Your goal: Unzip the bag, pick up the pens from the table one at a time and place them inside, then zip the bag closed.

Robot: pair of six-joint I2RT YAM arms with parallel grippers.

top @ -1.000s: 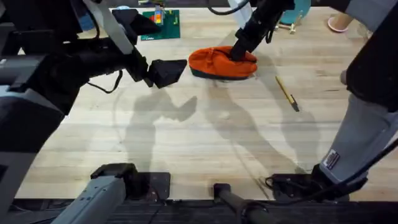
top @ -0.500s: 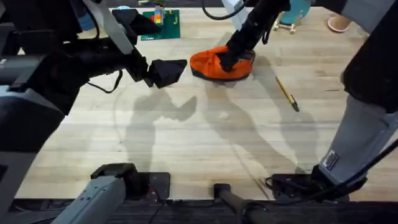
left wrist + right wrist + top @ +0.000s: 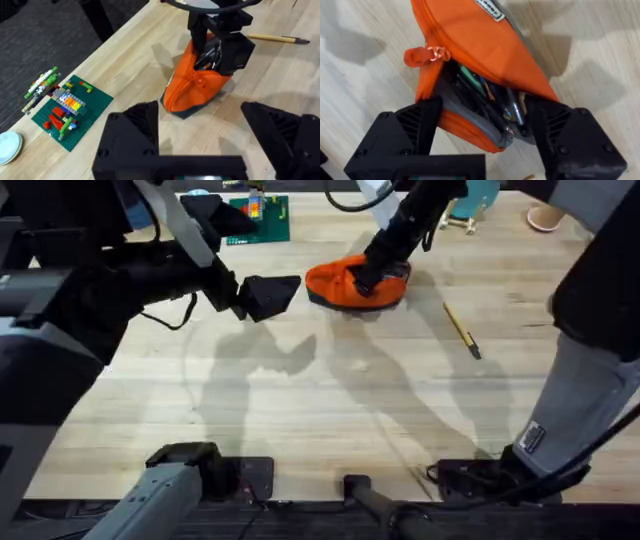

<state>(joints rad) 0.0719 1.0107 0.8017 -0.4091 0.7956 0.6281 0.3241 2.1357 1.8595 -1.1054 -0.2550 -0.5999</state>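
From above, we see the bag [image 3: 352,284], a bright orange pouch with a dark base strip, lying on the far middle of the light wooden table [image 3: 330,420]. The right gripper [image 3: 366,279] is down on the bag, its arm reaching in from the far side. In the right wrist view, its two black fingers [image 3: 415,131] stand wide apart, one on each side of the bag's partly unzipped opening, where we can make out dark contents and the orange zipper pull [image 3: 422,54] at the end of the gap. The left gripper [image 3: 268,296] hangs above the table just to the left of the bag, apart from it, its fingers [image 3: 132,125] spread wide and holding nothing. A thin yellow pen [image 3: 461,330] with a dark end lies on the table to the right of the bag, well apart from both grippers. A green brick plate [image 3: 258,218] carrying small coloured bricks sits at the far edge.
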